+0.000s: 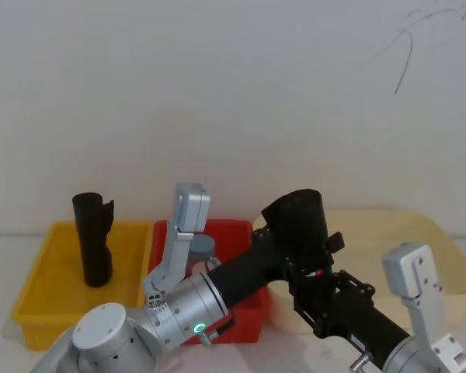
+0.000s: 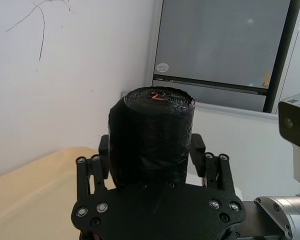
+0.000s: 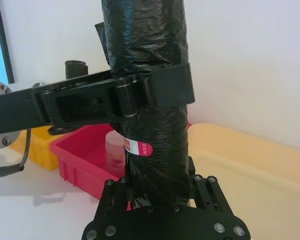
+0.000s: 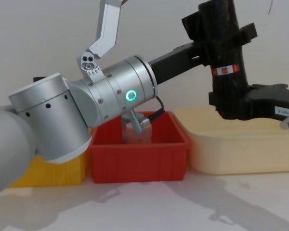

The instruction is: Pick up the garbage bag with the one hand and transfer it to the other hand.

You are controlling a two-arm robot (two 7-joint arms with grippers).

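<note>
Two claws are clamped on one garbage bag. Your left claw grips its upper part. Your right claw grips its lower end, below the single white-and-red label band. You have the bag upright in the air, over the near end of the cream tub. Three containers stand in a row on the bench: one yellow bin, one red bin and the tub. One other black roll stands in the yellow bin. One clear jar sits in the red bin.
</note>
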